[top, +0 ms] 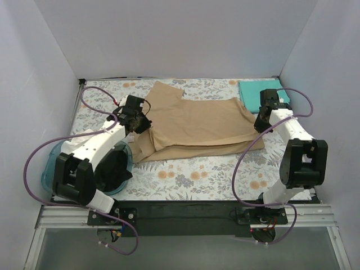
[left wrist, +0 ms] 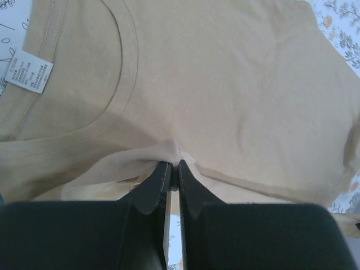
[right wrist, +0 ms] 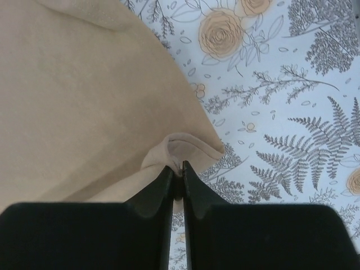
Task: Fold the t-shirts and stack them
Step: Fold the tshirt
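Observation:
The tan t-shirt [top: 197,124] lies partly folded across the middle of the floral table. My left gripper [top: 136,119] is shut on its left edge near the collar. In the left wrist view the pinched fold [left wrist: 171,153] sits at the gripper [left wrist: 173,166], with the neck band and white label [left wrist: 29,70] beyond. My right gripper [top: 263,120] is shut on the shirt's right corner, and that corner [right wrist: 188,149] curls up at the gripper [right wrist: 177,171]. A folded teal-green t-shirt [top: 261,90] lies at the back right, behind the right arm. White cloth shows at the basket on the left.
A blue round basket [top: 121,171] with dark contents sits at the front left, under the left arm. White walls close in the table on three sides. Purple cables loop beside both arms.

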Robot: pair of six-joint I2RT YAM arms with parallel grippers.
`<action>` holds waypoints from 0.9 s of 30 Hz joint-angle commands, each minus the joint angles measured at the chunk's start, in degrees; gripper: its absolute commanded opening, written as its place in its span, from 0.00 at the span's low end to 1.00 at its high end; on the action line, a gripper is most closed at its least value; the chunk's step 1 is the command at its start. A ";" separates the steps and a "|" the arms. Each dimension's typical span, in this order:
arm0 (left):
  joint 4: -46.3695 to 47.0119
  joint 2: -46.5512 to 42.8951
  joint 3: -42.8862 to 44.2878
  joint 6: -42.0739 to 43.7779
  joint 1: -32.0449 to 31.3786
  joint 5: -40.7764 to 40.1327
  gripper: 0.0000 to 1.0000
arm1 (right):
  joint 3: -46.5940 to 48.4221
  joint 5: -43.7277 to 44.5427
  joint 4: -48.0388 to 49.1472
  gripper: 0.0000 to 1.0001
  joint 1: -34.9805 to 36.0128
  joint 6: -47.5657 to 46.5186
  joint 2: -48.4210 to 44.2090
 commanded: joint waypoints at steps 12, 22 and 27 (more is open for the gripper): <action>3.57 23.29 16.52 8.09 6.72 7.53 0.15 | 16.25 1.38 2.32 0.53 -0.20 -2.90 17.69; -3.12 23.33 21.24 8.80 7.34 7.97 0.89 | 10.21 3.14 2.76 0.98 -0.20 -4.05 6.64; 1.54 13.12 7.78 5.82 5.94 10.70 0.91 | -2.00 -11.77 10.48 0.98 0.32 -5.89 -5.31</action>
